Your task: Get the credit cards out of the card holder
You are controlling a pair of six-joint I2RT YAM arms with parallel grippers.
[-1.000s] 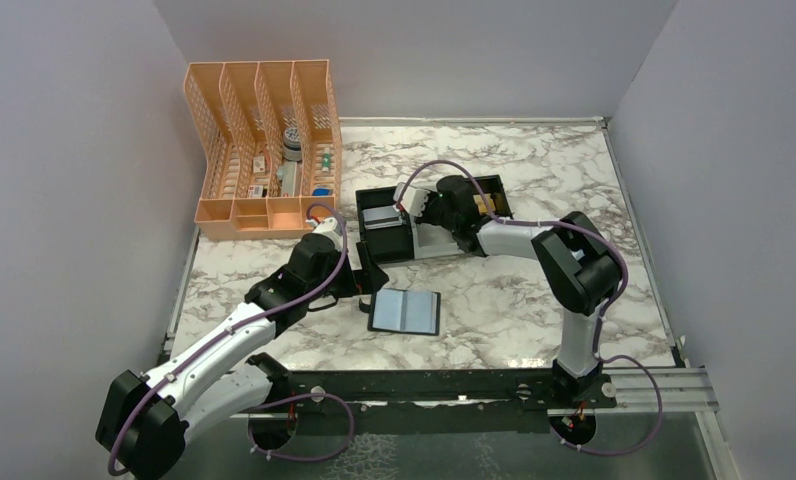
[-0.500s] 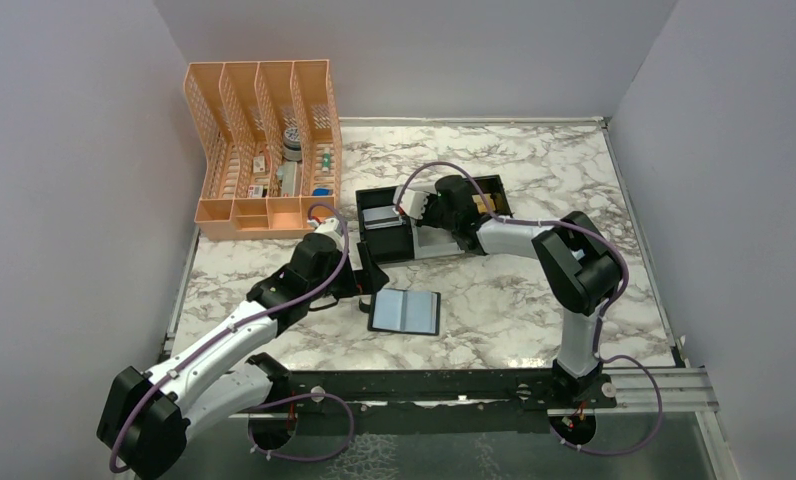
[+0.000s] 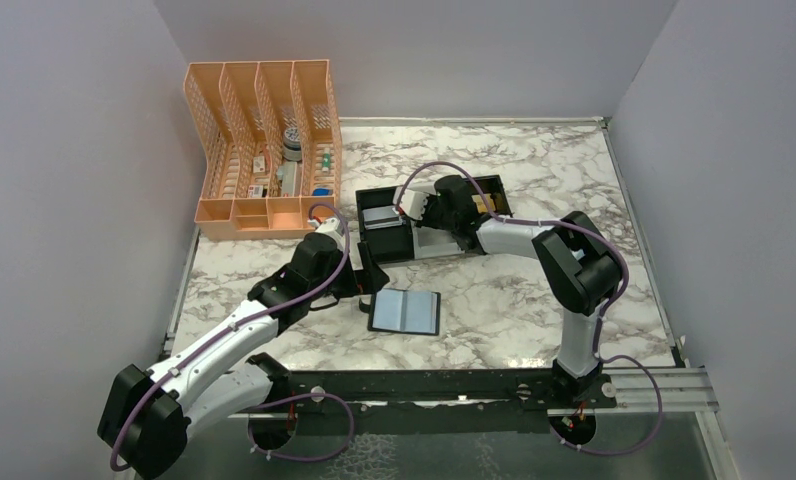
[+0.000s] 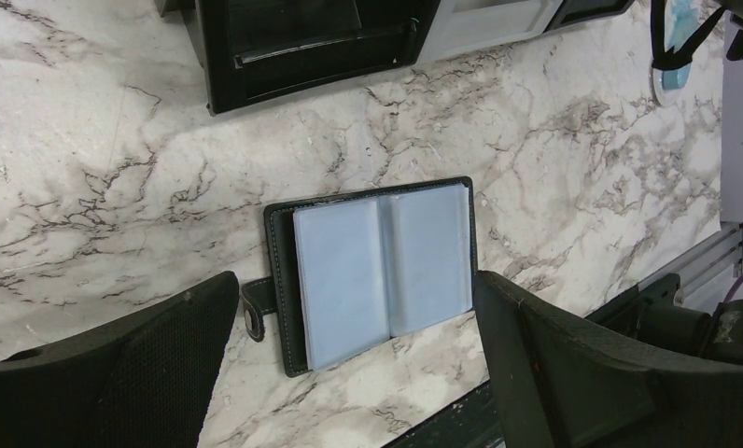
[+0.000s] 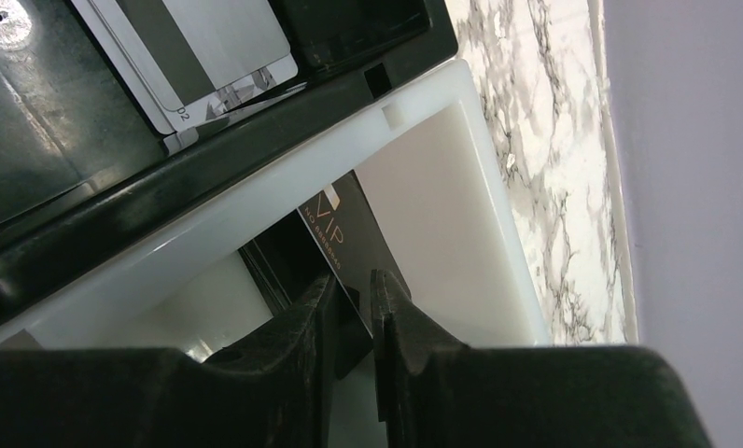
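The card holder [image 3: 405, 311] [image 4: 377, 271] lies open flat on the marble, blue-grey lining up, its snap tab [image 4: 253, 313] pointing left. My left gripper [image 3: 367, 283] [image 4: 354, 289] hovers just above it, open wide, one finger on each side. My right gripper [image 3: 429, 222] [image 5: 354, 289] reaches down into the white tray [image 5: 470, 140]. Its jaws stand slightly apart, and a dark credit card [image 5: 349, 229] stands tilted between them with a gap showing. A light grey credit card [image 5: 209, 47] [image 3: 381, 216] lies in the black tray [image 3: 386, 243].
An orange mesh organiser [image 3: 264, 150] with small items stands at the back left. A second black tray [image 3: 492, 190] sits behind the right arm. The three trays are grouped mid-table. The table's near edge and metal rail [image 4: 704, 271] lie close to the card holder.
The right jaws have parted a little around the dark card in the white tray. The left arm and the card holder have not moved.
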